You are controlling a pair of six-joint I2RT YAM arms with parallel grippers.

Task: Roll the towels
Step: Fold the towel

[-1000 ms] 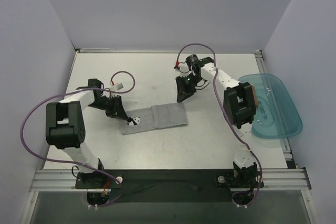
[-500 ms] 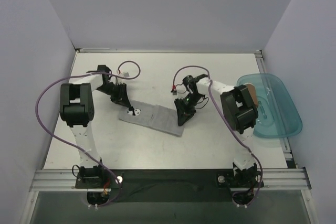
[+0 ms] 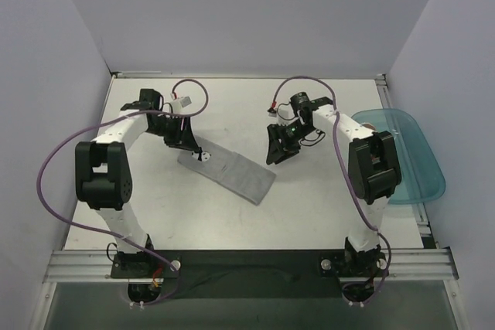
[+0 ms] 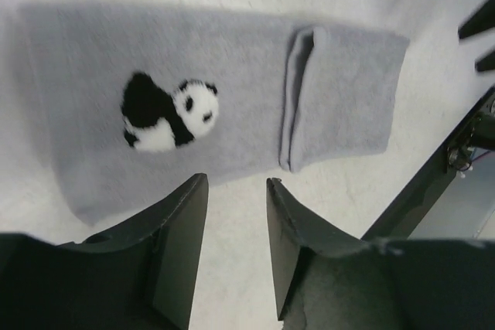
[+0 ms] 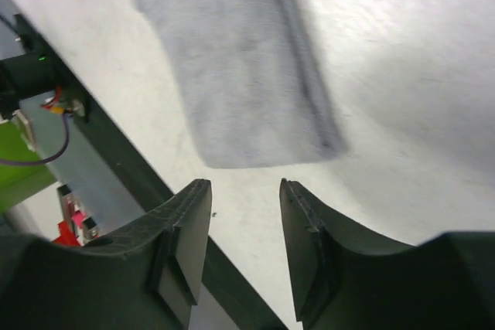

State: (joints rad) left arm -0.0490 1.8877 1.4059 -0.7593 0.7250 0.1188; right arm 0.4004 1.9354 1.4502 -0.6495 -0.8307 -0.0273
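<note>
The light grey towel (image 3: 228, 172) lies flat and slanted on the table, folded double, with a panda patch (image 3: 203, 156) at its left end. In the left wrist view the towel (image 4: 100, 83) shows the panda (image 4: 170, 112) and a folded flap (image 4: 340, 98). My left gripper (image 3: 193, 146) (image 4: 236, 195) is open and empty just off the towel's edge. My right gripper (image 3: 275, 152) (image 5: 244, 191) is also open and empty, a little off the towel's other end (image 5: 240, 75). I cannot make out the rust-brown towel.
A translucent teal tray (image 3: 421, 164) sits at the table's right edge, partly behind the right arm's upper link (image 3: 375, 164). Purple cables loop from both arms. Side walls close in the table on the left, back and right.
Both grippers have opened and let go of the grey towel. The right gripper has lifted back off the towel's right end, and the left has drawn off the panda end. The towel now lies slanted.
</note>
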